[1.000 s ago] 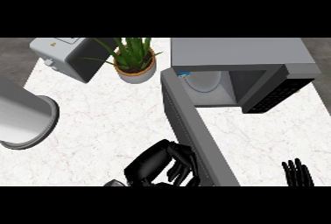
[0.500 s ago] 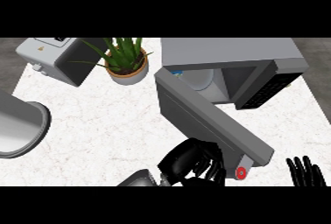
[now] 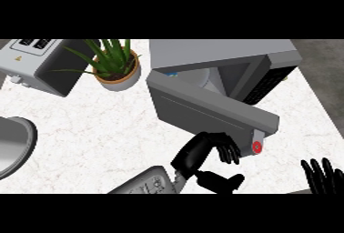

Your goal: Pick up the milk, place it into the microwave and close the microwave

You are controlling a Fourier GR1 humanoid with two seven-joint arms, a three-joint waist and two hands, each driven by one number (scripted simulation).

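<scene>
The white marbled worktop [image 3: 87, 132] fills the view. At its far right edge stands the grey microwave [image 3: 225, 59], its door [image 3: 205, 109] swung out toward the middle of the worktop, partly open, with a red round mark [image 3: 256, 146] at the door's near end. Inside the cavity, at its left side, a pale shape with a bit of blue shows, likely the milk [image 3: 191, 78], though most of it is hidden by the door. At the far left corner sits a grey toaster [image 3: 40, 59] with small markings too tiny to read. A rounded grey vessel [image 3: 12, 143] shows at the left edge. Between toaster and microwave stands a potted plant [image 3: 115, 66]. The left hand [image 3: 205, 152] lies against the door's outer face, fingers bent against it, holding nothing. The right hand [image 3: 321, 176] rests open at the near right edge, fingers up.
</scene>
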